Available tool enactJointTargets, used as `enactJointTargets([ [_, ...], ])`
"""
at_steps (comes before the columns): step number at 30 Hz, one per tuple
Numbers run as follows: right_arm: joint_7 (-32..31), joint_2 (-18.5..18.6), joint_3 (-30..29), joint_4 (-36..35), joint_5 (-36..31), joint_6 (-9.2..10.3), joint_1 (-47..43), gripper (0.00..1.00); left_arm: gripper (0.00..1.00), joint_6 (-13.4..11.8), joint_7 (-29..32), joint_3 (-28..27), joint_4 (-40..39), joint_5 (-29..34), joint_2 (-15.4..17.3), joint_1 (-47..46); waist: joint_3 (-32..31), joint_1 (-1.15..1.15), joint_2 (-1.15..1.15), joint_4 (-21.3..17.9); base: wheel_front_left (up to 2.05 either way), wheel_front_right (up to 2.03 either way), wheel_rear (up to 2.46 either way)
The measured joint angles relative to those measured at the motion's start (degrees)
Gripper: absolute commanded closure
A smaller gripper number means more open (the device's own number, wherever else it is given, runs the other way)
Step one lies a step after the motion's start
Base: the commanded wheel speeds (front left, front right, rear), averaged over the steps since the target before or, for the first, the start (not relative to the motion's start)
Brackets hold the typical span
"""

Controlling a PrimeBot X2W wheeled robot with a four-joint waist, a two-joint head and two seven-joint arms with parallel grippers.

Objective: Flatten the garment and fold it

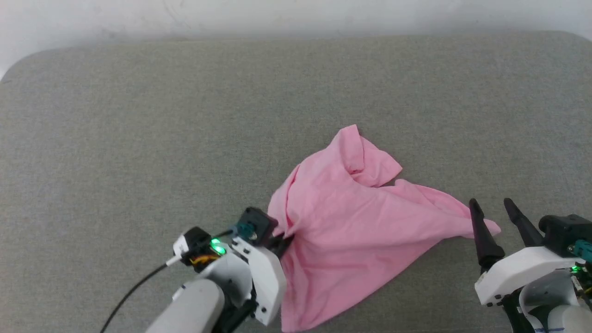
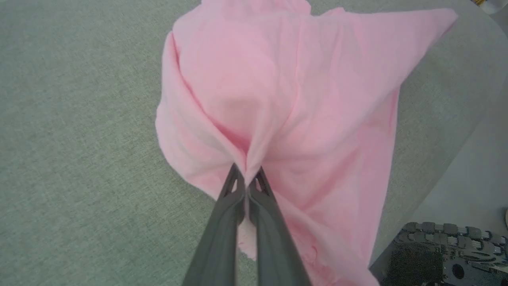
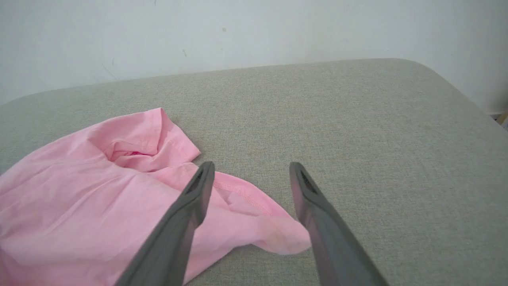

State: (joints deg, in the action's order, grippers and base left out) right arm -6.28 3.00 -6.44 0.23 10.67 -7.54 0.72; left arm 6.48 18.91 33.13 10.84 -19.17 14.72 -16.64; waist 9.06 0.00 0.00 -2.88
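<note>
left tool [image 2: 247,178] pinches the wrinkled light pink fabric garment [image 1: 342,217] at lower centre, likely to pull it flat; right tool [image 1: 490,203] hangs spread, lower right.

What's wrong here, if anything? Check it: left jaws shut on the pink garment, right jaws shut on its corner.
The right jaws are not shut: the right wrist view shows them open, the corner of the garment lying loose by them. The left jaws are shut on the garment.
</note>
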Motion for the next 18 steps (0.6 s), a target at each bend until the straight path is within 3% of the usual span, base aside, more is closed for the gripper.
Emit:
enactJointTargets([
  [4, 0.1, 0.0, 0.6, -0.1, 0.2, 0.00, 0.1, 0.00, 1.00, -0.5, -0.1, -1.9, 0.8, -0.5, 0.6, -3.1, 0.9, 0.00, 0.00, -0.4, 0.00, 0.00, 0.00],
  [8, 0.5, 0.0, 0.9, -0.8, 0.4, 0.00, 0.7, 0.00, 1.00, -3.3, -1.8, -5.5, 4.1, -0.4, 1.0, -9.4, 2.6, 0.00, 0.00, -0.6, 0.00, 0.00, 0.00],
  [17, 0.6, 0.0, 4.2, -0.8, 0.9, 0.00, 5.1, 0.00, 1.00, -7.2, -8.9, -11.3, 19.6, 0.7, -0.3, -24.9, 8.1, 0.01, 0.00, -1.6, 0.00, 0.00, 0.00],
  [18, 0.8, 0.0, 4.4, -0.7, 0.9, 0.00, 5.4, 0.00, 0.69, -7.5, -9.7, -11.7, 21.2, 0.5, -0.7, -25.6, 8.6, 0.02, 0.00, -1.8, 0.00, 0.00, 0.00],
])
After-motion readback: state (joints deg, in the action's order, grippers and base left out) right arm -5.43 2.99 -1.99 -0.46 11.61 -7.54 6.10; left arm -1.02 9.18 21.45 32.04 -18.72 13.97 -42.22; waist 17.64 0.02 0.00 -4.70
